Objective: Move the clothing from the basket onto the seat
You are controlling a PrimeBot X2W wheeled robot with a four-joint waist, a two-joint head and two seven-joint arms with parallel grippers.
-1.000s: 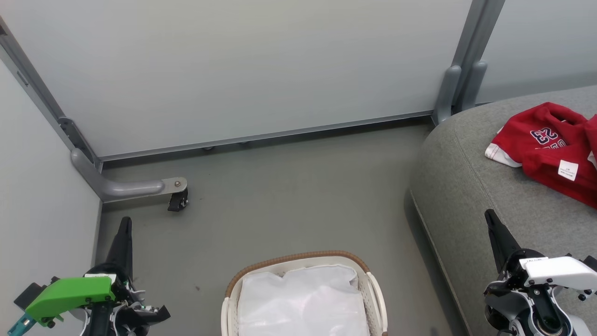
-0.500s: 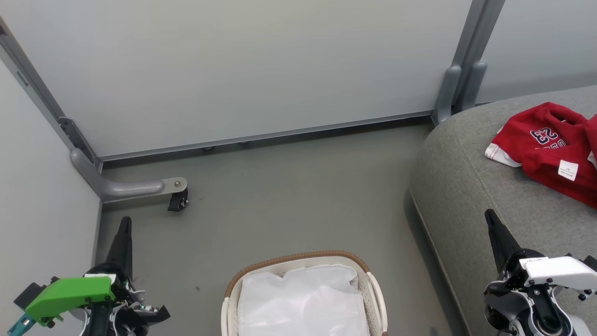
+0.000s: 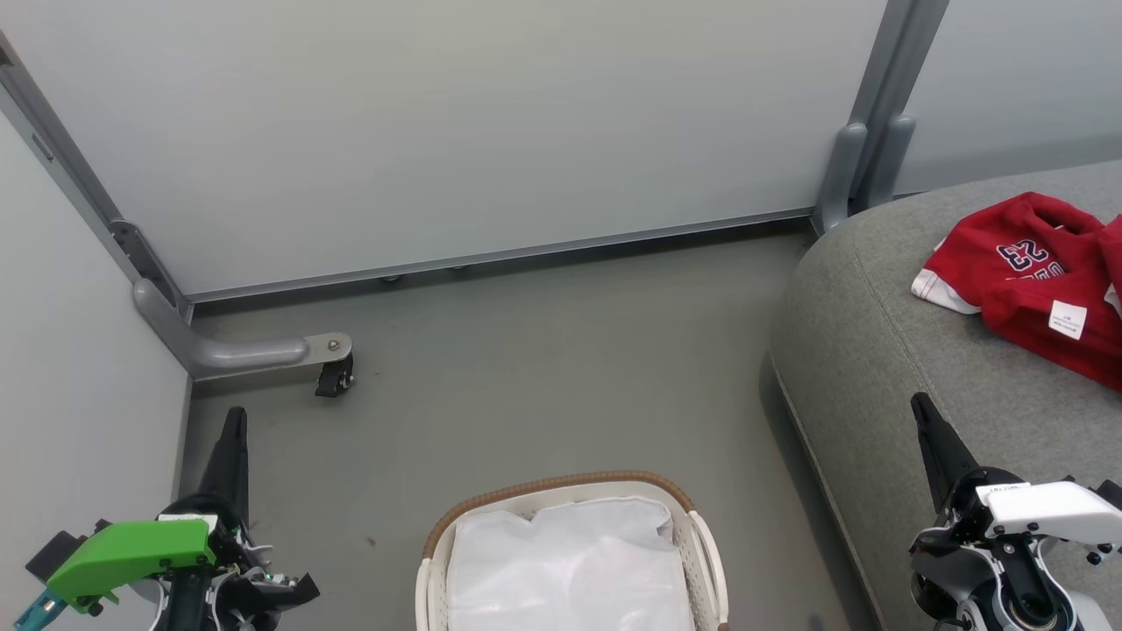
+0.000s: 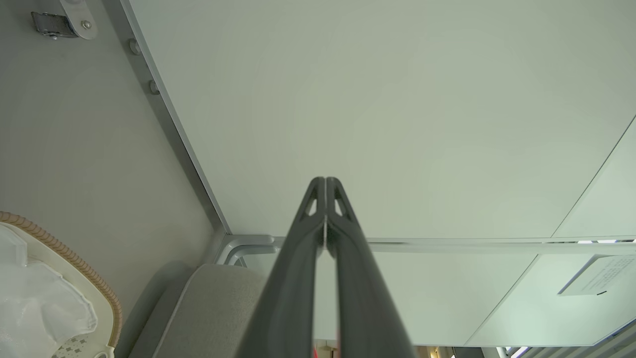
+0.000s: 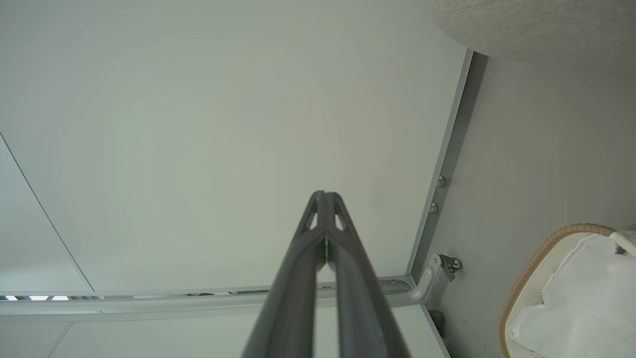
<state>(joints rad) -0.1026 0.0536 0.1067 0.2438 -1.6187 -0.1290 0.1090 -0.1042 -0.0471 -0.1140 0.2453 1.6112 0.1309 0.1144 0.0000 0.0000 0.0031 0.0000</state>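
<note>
Left claw (image 3: 235,419): clenched; its two dark fingers meet tip to tip with nothing between them. It sits at 8 o'clock in the head view, over the floor (image 3: 543,350), pointing to 12 o'clock.
Right claw (image 3: 920,405): clenched in the same way and grasping nothing. It sits at 4 o'clock in the head view, its tip seen against the seat (image 3: 868,350). Contact with the fabric cannot be told.
Clothing (image 3: 1030,280): a crumpled red heap with white trim, at 2 o'clock in the head view. It lies on top of the seat, well apart from both claws. The number 23 shows upside down, a white label faces up, and the right frame edge cuts the heap.
Seat: a light grey cushion with a rounded corner and a stitched seam, at 3 o'clock from the basket (image 3: 561,484).
Basket: at 6 o'clock in the head view, standing on the floor between the two claws and apart from both. It has a brown woven rim and perforated white walls, and the bottom frame edge cuts it.
Liner (image 3: 570,561): rumpled white fabric lying exposed inside the basket.
Partition panel (image 3: 438,131): pale grey, at 12 o'clock; both claws point toward it.
Caster (image 3: 334,379): black, on a grey bracket at 10 o'clock from the basket.
</note>
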